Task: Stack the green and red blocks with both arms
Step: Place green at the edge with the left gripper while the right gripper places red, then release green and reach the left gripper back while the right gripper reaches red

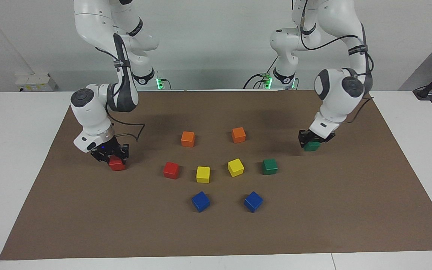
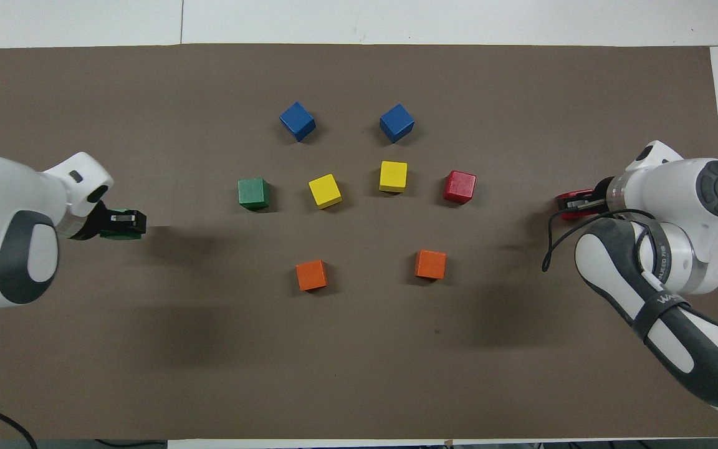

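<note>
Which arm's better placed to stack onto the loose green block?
Left. The left gripper is shut on a green block at its own end, on the loose green block's side. The right gripper holds a red block, beside the loose red block.

Brown mat (image 1: 313, 225) w/ red, green, yellow, blue, orange cubes.

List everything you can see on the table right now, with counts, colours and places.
Brown mat: one, covering the white table.
Small blue cubes: two, farthest from the robots.
Small yellow cubes: two, middle of the row.
Free bright red cube: one, at the row's right-arm end.
Free dark green cube: one, at the row's left-arm end.
Small orange cubes: two, nearest the robots.
Held red cube: one, in the right pincer.
Held green cube: one, in the left pincer.
</note>
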### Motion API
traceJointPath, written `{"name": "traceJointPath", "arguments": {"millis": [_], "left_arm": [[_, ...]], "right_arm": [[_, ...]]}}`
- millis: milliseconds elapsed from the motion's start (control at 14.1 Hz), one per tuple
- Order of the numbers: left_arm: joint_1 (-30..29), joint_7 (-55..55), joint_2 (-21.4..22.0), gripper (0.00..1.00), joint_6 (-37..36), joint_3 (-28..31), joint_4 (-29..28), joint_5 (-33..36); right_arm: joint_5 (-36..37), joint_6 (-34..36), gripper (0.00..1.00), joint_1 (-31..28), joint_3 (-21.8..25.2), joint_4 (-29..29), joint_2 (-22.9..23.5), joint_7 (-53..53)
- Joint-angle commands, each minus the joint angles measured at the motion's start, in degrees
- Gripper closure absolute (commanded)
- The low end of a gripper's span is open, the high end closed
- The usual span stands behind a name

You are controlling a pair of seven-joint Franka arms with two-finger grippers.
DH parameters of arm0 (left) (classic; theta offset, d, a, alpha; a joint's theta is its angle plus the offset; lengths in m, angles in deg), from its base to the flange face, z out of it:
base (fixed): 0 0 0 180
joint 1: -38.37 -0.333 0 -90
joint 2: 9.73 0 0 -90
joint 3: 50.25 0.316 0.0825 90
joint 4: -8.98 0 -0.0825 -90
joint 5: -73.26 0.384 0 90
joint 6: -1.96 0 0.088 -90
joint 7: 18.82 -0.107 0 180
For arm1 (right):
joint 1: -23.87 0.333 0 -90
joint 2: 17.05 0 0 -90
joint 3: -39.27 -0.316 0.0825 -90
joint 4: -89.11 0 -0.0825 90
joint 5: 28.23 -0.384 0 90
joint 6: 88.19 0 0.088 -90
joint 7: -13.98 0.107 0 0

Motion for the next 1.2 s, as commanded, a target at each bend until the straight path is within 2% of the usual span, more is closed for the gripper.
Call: {"name": "traceJointPath", "arguments": {"millis": [0,71,142,213,496,992,1134], "left_arm": [[-6.6,-6.9,0.2,1.00,2.8,-0.8,-1.7,-0.2],[-8.1,-9.4,-0.5,1.00,4.9,-0.8,-2.0,-0.2],[-9.2,-12.0,-2.1,1.00,7.1,-0.8,-2.4,-0.2],[-10.2,-12.7,-2.8,1.00,8.1,-0.8,-2.4,-0.2],[-11.0,-12.4,-5.2,1.00,11.3,-0.8,-2.3,-0.1],[-10.9,-12.4,-6.4,1.00,13.7,-0.7,-2.3,0.0],[-10.6,-12.4,-6.6,1.00,15.7,-0.7,-2.5,0.8]], "right_arm": [[-0.1,-2.0,1.00,-2.1,-0.7,0.6,1.9,-2.8],[-0.1,-2.0,1.00,-2.1,-0.7,0.6,2.0,-2.8],[-0.2,-2.0,0.68,-2.1,-0.7,0.5,2.0,-2.4],[-0.3,-1.8,0.01,-2.0,-0.7,0.5,2.0,-1.7],[-0.3,0.0,0.00,-1.4,-0.7,1.7,1.5,-0.9],[-0.3,29.1,0.00,-0.7,-1.0,18.8,-2.2,2.0],[-0.3,34.1,0.00,2.3,-1.2,24.0,-1.9,9.8]]}}
